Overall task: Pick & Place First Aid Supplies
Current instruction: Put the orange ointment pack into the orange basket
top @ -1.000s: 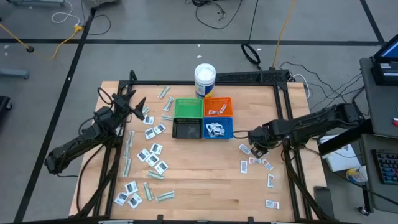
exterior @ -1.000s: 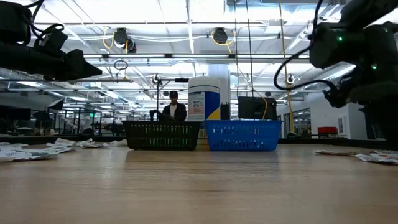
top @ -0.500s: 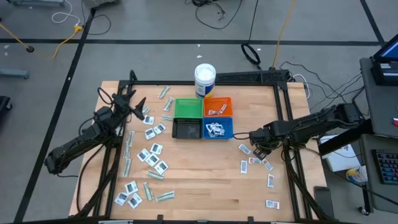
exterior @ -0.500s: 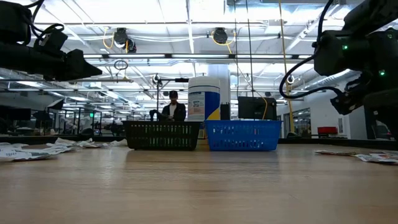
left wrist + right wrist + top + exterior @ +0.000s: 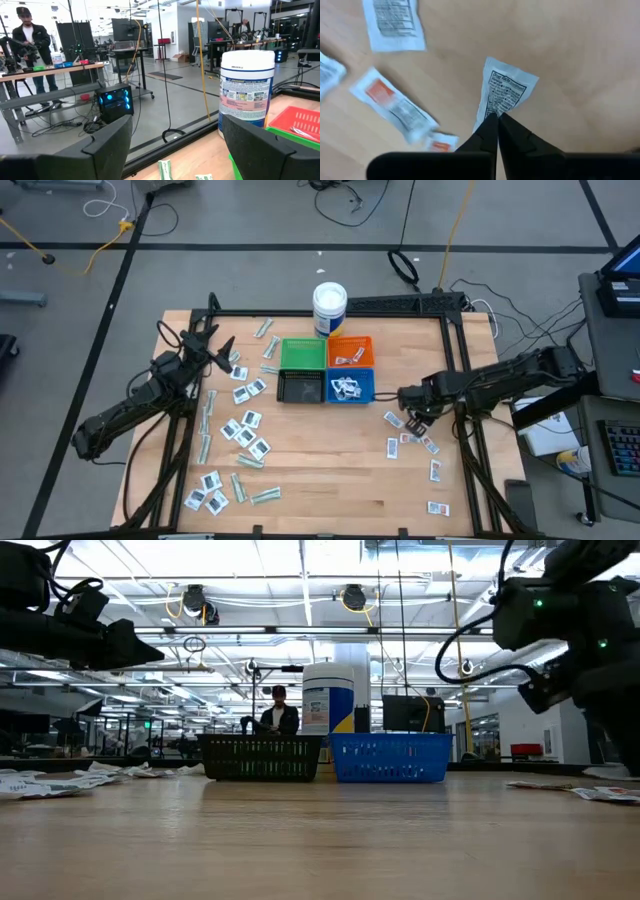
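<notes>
My right claw [image 5: 496,119] has just pressed its fingers together on the near edge of a white sachet [image 5: 503,92] with dark print — a second ago they stood apart above it. The sachet hangs pinched at its corner, with the rest fanning out ahead of the fingertips over bare wood. To one side of the claw lie two red-printed packets [image 5: 394,104], and further off another white one [image 5: 394,22]. From overhead, the right claw [image 5: 413,418] sits just past the blue bin [image 5: 350,388], among loose packets.

I judge the pick made, though the hold is thin, on an edge only, and could slip when I lift toward the bins.

My left claw [image 5: 220,346] waits with fingers spread near the tub [image 5: 329,308] — about twenty packets [image 5: 246,420] lie on its side of the table.
</notes>
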Action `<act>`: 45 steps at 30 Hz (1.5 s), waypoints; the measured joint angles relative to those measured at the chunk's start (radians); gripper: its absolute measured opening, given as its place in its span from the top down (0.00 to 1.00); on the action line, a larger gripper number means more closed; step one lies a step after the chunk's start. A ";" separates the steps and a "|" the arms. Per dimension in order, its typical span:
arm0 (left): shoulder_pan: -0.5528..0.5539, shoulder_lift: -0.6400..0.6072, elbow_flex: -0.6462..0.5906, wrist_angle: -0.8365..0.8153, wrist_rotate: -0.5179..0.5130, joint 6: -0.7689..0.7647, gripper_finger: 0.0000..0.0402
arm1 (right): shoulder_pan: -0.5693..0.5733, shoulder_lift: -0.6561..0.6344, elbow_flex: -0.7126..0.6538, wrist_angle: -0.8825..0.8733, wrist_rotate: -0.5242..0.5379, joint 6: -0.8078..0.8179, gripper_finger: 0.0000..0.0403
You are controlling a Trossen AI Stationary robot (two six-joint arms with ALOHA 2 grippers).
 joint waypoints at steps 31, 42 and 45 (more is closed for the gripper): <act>0.000 0.000 0.000 0.000 0.000 0.000 0.23 | -0.359 0.433 0.656 -0.330 0.245 -0.916 1.00; 0.000 0.000 0.000 0.000 0.000 0.000 0.23 | -0.439 0.640 0.950 -0.254 0.291 -1.138 1.00; 0.000 0.000 0.000 0.000 0.000 0.000 0.23 | -0.446 0.681 1.014 -0.220 0.290 -1.177 1.00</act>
